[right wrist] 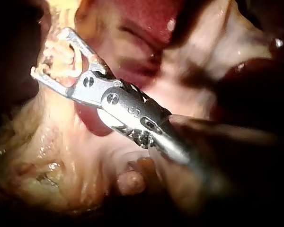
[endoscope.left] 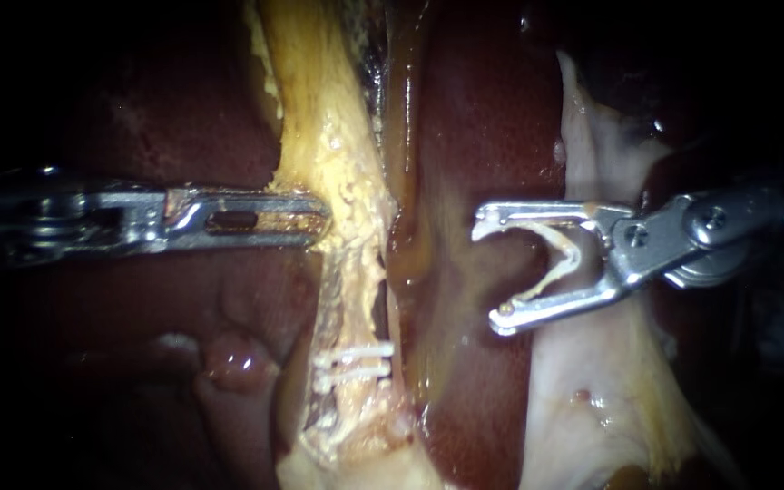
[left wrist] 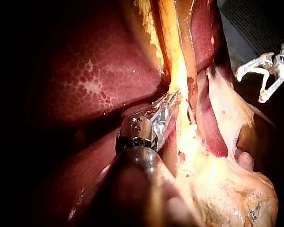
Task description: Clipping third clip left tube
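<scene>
Ahead of our right instrument (endoscope.left: 492, 272), between its end effector and the left tube (endoscope.left: 347, 172), lies a band of wet, dark red liver (endoscope.left: 474, 118) with nothing on it; that is the open room; on the tube's far side our left instrument (endoscope.left: 315, 218) closes the way. The right end effector's jaws stand wide apart yet hold a loaded clip (endoscope.left: 560, 263), a pale V whose legs lie along both jaws, its mouth towards the tube. The left tube is a yellowish, crusted, ragged strand, well apart from the right end effector's tips; two clips (endoscope.left: 356, 360) cross it side by side, beyond the level of the lower jaw. Our left end effector is clamped on the tube's edge, level with the right one's upper jaw; behind the right end effector runs a pale strand of tissue (endoscope.left: 592, 390).
</scene>
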`<action>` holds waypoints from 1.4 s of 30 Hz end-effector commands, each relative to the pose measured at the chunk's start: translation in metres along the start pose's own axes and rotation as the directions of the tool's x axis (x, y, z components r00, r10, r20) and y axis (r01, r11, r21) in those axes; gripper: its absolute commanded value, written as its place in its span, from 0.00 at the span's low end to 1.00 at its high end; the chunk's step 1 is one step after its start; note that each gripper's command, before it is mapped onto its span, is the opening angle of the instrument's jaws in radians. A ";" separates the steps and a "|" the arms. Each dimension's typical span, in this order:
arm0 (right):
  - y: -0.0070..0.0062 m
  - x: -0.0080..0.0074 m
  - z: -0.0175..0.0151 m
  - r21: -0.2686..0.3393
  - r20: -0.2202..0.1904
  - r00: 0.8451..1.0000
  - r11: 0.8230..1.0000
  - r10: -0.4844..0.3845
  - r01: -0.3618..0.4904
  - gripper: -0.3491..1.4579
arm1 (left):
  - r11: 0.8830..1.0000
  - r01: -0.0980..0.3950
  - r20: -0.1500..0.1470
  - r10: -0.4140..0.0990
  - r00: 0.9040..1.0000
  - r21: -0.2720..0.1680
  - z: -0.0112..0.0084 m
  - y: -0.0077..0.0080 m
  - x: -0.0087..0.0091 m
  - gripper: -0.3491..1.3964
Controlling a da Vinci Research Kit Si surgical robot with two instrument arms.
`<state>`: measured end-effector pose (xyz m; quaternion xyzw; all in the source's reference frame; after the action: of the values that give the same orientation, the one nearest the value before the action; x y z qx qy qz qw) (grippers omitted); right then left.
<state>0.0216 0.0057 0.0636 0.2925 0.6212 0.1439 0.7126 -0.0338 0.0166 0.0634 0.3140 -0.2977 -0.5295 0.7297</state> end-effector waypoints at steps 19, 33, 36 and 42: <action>0.0037 -0.0090 0.0087 0.061 0.068 0.950 0.949 0.305 -0.309 0.52 | 1.000 0.019 0.120 -0.020 0.993 0.007 -0.0101 -0.0027 -0.0042 0.00; 0.0064 -0.0113 0.0111 0.055 0.077 0.938 0.938 0.337 -0.342 0.52 | 1.000 0.018 0.123 -0.018 0.992 0.002 -0.0106 -0.0039 -0.0037 0.00; 0.0068 -0.0114 0.0115 0.056 0.077 0.938 0.938 0.337 -0.342 0.52 | 1.000 0.019 0.123 -0.019 0.992 0.001 -0.0107 -0.0041 -0.0036 0.00; 0.0073 -0.0112 0.0129 0.073 0.084 0.938 0.937 0.336 -0.342 0.52 | 1.000 0.015 0.125 -0.015 0.992 0.002 -0.0109 -0.0044 -0.0037 0.00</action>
<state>0.0335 0.0020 0.0777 0.4322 0.5420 0.2250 0.6847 -0.0290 0.0206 0.0528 0.2825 -0.3410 -0.5535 0.7053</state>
